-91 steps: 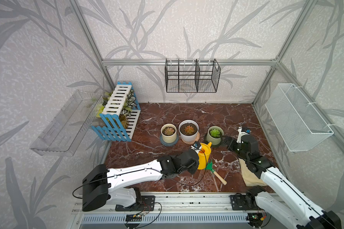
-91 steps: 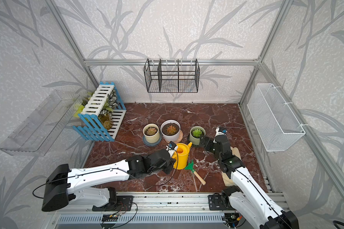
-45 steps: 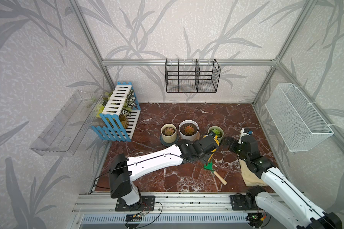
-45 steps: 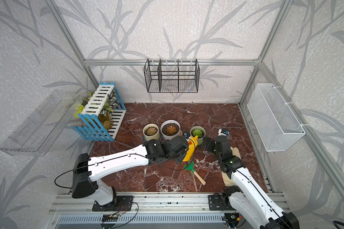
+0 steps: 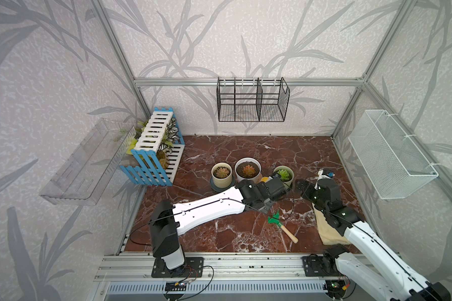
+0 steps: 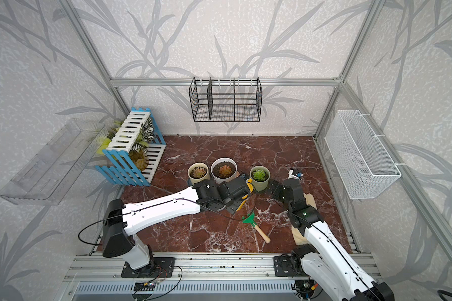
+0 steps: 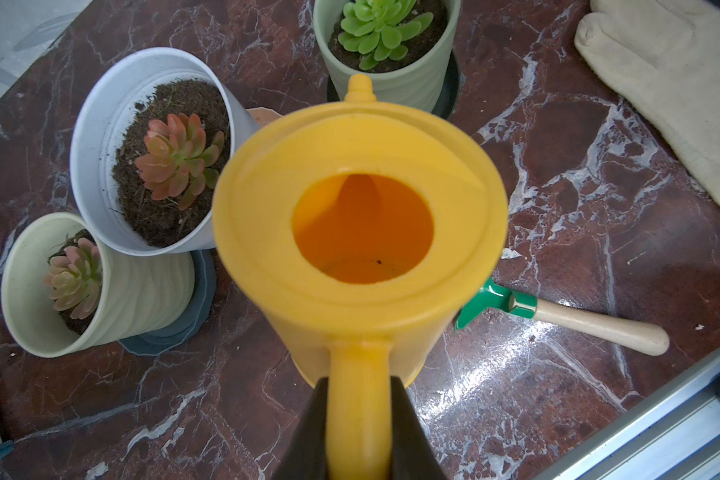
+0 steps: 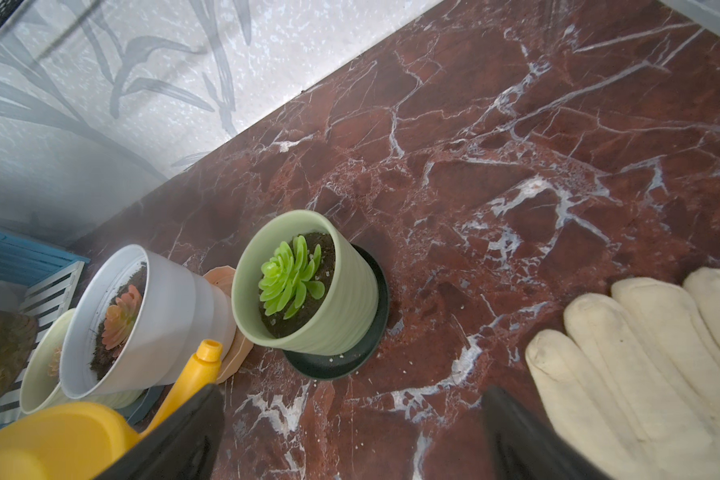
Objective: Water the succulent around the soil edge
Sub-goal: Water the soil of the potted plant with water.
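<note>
Right now, left to right: blue-and-white crate [image 5: 154,153] sits at the desk [image 5: 245,148] edge, well apart from the pots. Three pots stand in a row mid-desk. Cream pot [image 5: 221,177] comes first, with the white pot [image 5: 248,170] just beside it. Left tool [image 7: 358,415] is clamped on the handle of the yellow watering can [image 7: 358,216], whose fill hole faces the wrist camera. Its spout [image 8: 192,370] points toward the third pot, tip between white pot and sage pot [image 8: 341,307], close to both. The succulent [image 5: 284,174] is rightmost in the row, upright in the sage pot on a dark saucer [image 8: 333,365]. The soil edge [image 8: 324,255] shows as a dark ring inside the rim. Green rake [image 5: 282,225] lies flat on the desk nearer the front rail. Right tool [image 8: 350,419] has its jaws wide and grips nothing, near the saucer. Cream glove [image 8: 641,353] lies just beside it on the right
</note>
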Action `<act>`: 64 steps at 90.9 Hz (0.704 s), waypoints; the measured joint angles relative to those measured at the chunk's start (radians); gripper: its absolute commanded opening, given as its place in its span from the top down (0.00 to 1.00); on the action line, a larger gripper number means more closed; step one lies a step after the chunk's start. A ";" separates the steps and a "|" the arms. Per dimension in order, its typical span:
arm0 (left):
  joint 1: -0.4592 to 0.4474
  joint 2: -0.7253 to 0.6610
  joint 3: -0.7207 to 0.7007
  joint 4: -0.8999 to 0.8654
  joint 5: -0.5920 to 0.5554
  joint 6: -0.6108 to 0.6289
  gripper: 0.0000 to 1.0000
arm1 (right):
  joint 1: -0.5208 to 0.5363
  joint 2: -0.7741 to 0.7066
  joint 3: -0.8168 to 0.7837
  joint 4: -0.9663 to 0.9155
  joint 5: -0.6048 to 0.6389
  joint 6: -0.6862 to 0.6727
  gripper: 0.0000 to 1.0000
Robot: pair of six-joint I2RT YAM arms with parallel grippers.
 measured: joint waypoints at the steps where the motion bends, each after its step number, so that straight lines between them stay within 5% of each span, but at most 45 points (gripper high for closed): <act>1: 0.000 0.000 0.001 -0.002 -0.002 0.000 1.00 | 0.000 0.000 0.000 0.000 0.000 0.000 0.02; 64: -0.006 0.072 0.077 0.046 0.109 0.021 1.00 | -0.001 0.000 0.000 -0.006 0.002 0.006 0.02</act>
